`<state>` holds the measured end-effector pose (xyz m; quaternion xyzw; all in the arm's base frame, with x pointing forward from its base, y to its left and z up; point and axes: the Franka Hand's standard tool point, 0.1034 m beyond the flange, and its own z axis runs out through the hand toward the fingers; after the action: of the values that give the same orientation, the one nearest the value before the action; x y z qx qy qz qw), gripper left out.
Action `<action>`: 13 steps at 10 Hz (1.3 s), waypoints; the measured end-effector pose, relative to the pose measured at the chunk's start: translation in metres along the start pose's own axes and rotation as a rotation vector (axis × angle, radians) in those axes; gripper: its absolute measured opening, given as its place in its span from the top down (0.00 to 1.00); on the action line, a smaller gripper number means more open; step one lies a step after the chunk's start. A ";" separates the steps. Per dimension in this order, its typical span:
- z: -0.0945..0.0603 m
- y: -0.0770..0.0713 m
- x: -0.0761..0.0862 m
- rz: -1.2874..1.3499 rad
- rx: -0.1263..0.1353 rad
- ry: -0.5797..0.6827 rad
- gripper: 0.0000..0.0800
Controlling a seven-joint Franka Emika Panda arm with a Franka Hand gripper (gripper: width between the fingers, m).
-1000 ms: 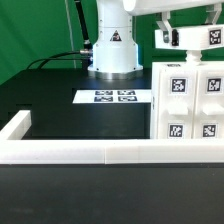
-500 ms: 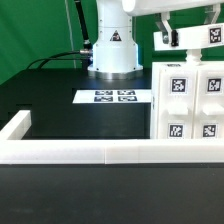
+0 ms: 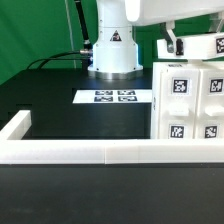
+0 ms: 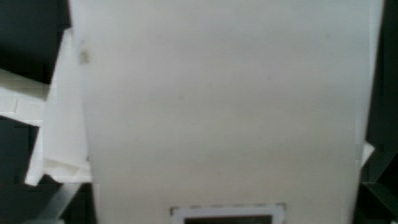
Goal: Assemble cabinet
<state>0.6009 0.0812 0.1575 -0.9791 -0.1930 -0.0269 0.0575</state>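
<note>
The white cabinet body [image 3: 188, 100] stands upright at the exterior view's right, just behind the border rail, with several black-and-white tags on its front. A white tagged top piece [image 3: 202, 45] sits right above it. My gripper [image 3: 174, 42] comes down from the top edge and grips this piece at its left end; its fingers are mostly hidden. In the wrist view a broad white panel [image 4: 214, 110] fills the picture, with a tag [image 4: 228, 214] at its edge. My fingertips show at the lower corners there.
A low white border rail [image 3: 90, 152] runs along the front and up the exterior view's left. The marker board [image 3: 115, 97] lies flat on the black table. The robot base [image 3: 112, 50] stands behind it, with black cables [image 3: 55, 58] beside it.
The arm and the tagged top piece have shifted to the exterior view's right and slightly down over the cabinet body. The body has moved slightly to the right.
</note>
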 end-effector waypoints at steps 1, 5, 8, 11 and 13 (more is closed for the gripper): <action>0.000 0.000 0.002 -0.001 -0.011 0.025 0.30; 0.009 0.001 -0.001 0.000 -0.037 0.078 0.31; 0.009 0.002 -0.001 0.001 -0.037 0.079 0.31; 0.009 0.002 -0.001 0.005 -0.036 0.079 0.31; 0.009 0.002 -0.001 0.025 -0.035 0.079 0.31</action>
<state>0.6009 0.0804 0.1480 -0.9805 -0.1777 -0.0683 0.0481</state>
